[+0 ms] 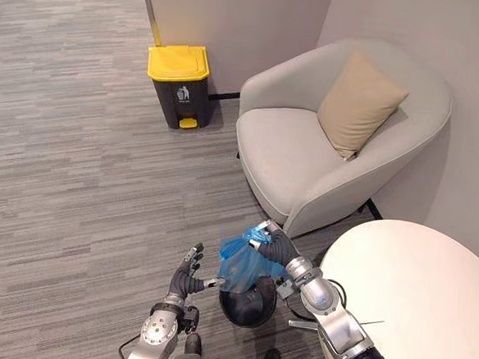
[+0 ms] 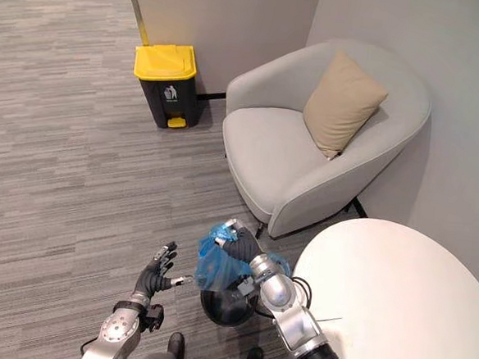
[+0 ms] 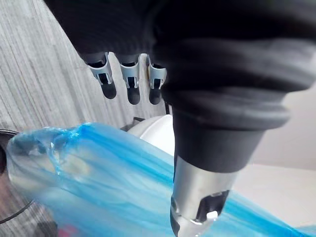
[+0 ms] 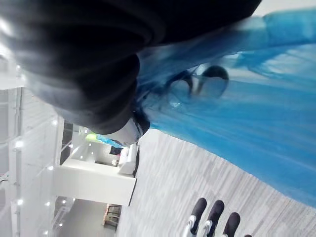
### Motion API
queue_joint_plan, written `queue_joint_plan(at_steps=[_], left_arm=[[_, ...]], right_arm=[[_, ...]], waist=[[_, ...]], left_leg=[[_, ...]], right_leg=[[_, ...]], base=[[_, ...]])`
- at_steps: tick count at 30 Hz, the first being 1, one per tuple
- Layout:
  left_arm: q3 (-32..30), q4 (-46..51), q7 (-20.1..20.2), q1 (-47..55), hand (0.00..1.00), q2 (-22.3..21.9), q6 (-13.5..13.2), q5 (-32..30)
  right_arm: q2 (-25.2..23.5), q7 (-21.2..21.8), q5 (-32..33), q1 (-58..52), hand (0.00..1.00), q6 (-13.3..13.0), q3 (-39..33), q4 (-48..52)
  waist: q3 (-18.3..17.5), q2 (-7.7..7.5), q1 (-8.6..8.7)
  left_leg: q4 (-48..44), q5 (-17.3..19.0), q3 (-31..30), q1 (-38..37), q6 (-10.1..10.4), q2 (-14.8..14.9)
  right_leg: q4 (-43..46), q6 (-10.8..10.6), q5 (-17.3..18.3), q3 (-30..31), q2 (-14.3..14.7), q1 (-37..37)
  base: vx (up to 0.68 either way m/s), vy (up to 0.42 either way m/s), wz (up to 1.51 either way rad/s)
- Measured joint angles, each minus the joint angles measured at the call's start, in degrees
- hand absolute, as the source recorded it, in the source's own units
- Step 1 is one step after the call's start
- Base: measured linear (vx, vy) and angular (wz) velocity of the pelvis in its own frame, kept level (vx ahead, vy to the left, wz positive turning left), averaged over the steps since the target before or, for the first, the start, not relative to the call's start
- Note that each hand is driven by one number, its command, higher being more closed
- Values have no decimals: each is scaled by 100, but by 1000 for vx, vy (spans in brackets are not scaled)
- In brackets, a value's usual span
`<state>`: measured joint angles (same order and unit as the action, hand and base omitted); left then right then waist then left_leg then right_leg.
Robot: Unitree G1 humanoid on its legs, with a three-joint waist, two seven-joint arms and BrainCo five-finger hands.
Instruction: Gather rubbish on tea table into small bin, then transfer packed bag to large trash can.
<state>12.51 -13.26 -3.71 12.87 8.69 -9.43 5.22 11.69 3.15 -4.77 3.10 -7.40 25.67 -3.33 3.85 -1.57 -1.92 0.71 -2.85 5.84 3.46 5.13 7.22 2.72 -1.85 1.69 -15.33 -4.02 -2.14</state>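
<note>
Big yellow-lid can (image 1: 179, 81) stands well off by the wall. My left hand (image 1: 186, 276) is open, fingers straight, just beside the blue bag (image 1: 237, 270) at the small bin's (image 1: 251, 308) mouth. My right hand (image 1: 274, 248) clutches its bunched top: lift straight up, steady w/ left so nothing snags.

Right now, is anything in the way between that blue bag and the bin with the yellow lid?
Nothing visible blocks it. The right hand grips the blue bag above the small black bin, and bare carpet runs to the yellow-lidded can. The armchair stands to the right of that path. The can's lid is closed.
</note>
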Motion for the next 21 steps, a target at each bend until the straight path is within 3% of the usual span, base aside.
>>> queue_joint_plan(at_steps=[7,21], left_arm=[[248,466,-15,-191,0,252,-179,-609],[828,465,10,-920,0,335,-224,-819]], right_arm=[[103,90,257,252,100,-4,51,22],[241,307,899,957,100,-9,231,33]], waist=[[-165,29,45],[-257,35,116]], left_leg=[[150,-90,4,-102,-27,-14],[162,-97,72,-142,-30,8]], right_leg=[[-17,-20,-105,96,27,3],[-102,7,-184,221,83,8]], base=[[-62,5,-5],[0,-1,-4]])
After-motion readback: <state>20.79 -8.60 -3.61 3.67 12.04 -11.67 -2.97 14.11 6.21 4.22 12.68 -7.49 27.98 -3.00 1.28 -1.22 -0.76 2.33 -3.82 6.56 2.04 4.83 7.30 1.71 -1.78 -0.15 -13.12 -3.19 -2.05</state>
